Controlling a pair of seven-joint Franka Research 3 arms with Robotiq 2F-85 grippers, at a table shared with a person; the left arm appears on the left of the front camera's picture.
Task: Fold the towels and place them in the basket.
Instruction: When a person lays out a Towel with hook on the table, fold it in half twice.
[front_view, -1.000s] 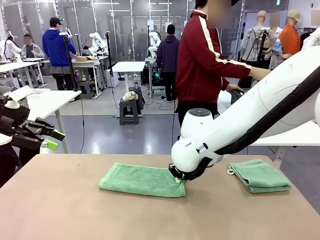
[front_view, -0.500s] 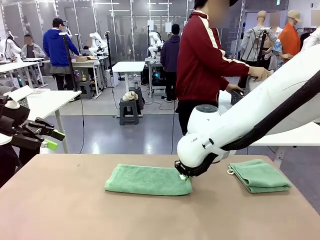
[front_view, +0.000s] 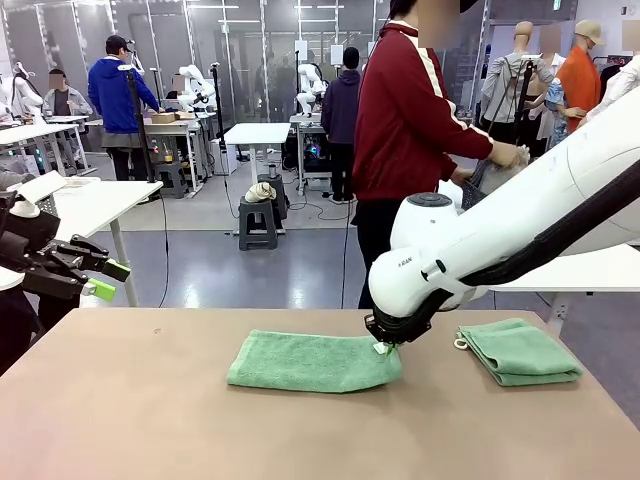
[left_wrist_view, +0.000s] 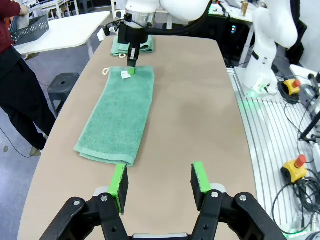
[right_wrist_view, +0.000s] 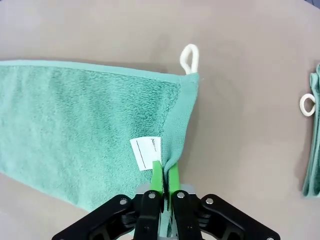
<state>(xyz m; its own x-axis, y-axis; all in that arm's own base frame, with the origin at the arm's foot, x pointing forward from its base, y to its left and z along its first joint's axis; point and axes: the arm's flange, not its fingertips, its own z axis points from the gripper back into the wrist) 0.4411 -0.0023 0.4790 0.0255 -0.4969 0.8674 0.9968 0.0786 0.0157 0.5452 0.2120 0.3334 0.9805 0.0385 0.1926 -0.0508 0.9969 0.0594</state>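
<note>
Right gripper: the black two-finger right gripper (right_wrist_view: 165, 186) with green pads is closed to a sliver on the short edge of a mint-green terry towel, pinching the hem just beside the white label (right_wrist_view: 146, 152). In the front view it (front_view: 385, 343) sits low over the towel's 3 o'clock end, touching the cloth.

Held towel: the long mint-green terry towel (front_view: 313, 361) lies folded lengthwise and flat on the table, stretching from the gripper toward 9 o'clock. Its pale corner loop (right_wrist_view: 189, 58) sticks out at 12 o'clock of the pinched edge in the right wrist view.

Left gripper: the black left gripper (left_wrist_view: 159, 181) has its green pads spread wide apart with nothing between them. It hovers high up, well away from the towel's near end (left_wrist_view: 118, 121). In the front view it (front_view: 104, 280) is raised at 9 o'clock, off the table's edge.

Second towel: a smaller folded mint-green terry towel (front_view: 519, 351) lies at 3 o'clock of the right gripper, apart from the first, its loop (front_view: 461, 343) toward the gripper.

Table: plain brown matte tabletop (front_view: 150, 430).

Basket: a dark grey mesh plastic basket (left_wrist_view: 30, 28) rests on a white side table at 11 o'clock in the left wrist view, a person's hand (left_wrist_view: 22, 10) at its rim.
</note>
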